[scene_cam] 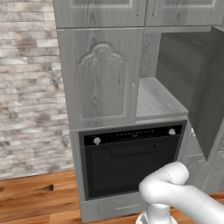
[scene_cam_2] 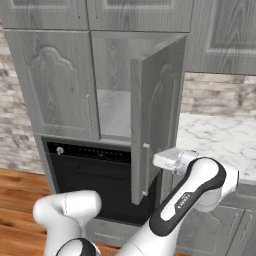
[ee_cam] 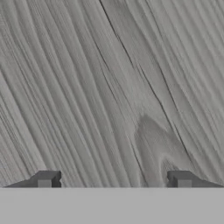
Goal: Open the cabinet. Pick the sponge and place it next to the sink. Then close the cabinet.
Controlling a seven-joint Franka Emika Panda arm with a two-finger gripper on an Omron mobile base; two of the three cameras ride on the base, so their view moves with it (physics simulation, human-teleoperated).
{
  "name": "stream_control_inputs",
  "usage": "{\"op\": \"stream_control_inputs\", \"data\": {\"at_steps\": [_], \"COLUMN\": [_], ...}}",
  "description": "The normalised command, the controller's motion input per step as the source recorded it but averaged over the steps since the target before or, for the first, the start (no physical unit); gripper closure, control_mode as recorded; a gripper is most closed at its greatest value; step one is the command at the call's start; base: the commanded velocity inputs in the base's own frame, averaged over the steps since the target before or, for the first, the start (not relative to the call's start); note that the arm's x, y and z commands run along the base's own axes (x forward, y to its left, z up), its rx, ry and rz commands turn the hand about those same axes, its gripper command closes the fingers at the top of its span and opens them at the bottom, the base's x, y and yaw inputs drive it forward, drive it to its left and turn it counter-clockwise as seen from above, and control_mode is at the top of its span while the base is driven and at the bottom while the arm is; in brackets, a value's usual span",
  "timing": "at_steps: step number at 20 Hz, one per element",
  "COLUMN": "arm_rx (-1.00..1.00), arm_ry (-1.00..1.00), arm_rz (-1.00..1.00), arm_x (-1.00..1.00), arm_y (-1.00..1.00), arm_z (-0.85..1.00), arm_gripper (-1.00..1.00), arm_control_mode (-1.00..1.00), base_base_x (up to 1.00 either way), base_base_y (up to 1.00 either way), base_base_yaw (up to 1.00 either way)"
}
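The tall light-grey cabinet has its left door (scene_cam: 100, 78) closed and its right door (scene_cam_2: 155, 120) swung out wide. Its inner shelf (scene_cam: 157, 100) shows bare grey wood. The sponge is out of view. My gripper (ee_cam: 113, 180) is right up against a wood-grain face, open, its two dark fingertips (ee_cam: 46, 179) far apart with nothing between them. In the right base view my hand (scene_cam_2: 172, 160) sits just in front of the open door's outer face, right of its handle.
A black built-in oven (scene_cam: 131, 157) sits directly under the cabinet. A white marble counter (scene_cam_2: 220, 135) runs off to the right, with a brick wall (scene_cam: 26, 87) on the left. Shorter cabinets (scene_cam_2: 135, 12) hang above. The open door (scene_cam: 210, 100) juts out into the room.
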Motion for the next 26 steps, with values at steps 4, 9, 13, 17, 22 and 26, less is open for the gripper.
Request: {"op": "stream_control_inputs", "data": {"at_steps": [4, 9, 13, 17, 22, 26], "arm_rx": [0.08, 0.02, 0.0, 0.0, 0.0, 0.0], "arm_ry": [0.0, -0.02, -0.02, -0.03, -0.07, -0.01], "arm_rz": [-0.13, -0.19, -0.24, -0.23, -0.16, -0.16], "arm_x": [0.28, 0.44, 0.48, 0.41, 0.27, 0.4], "arm_y": [1.0, 1.0, 0.93, 0.66, 0.34, 0.07], "arm_z": [0.24, 0.27, 0.29, 0.21, 0.09, 0.0], "arm_gripper": [-1.0, -1.0, -1.0, -1.0, -1.0, -1.0], "arm_control_mode": [-1.0, -1.0, -1.0, -1.0, -1.0, -1.0], "base_base_x": [0.0, 0.0, 0.0, 0.0, 0.0, 0.0], "base_base_y": [0.0, 0.0, 0.0, 0.0, 0.0, 0.0], "base_base_yaw": [0.0, 0.0, 0.0, 0.0, 0.0, 0.0]}}
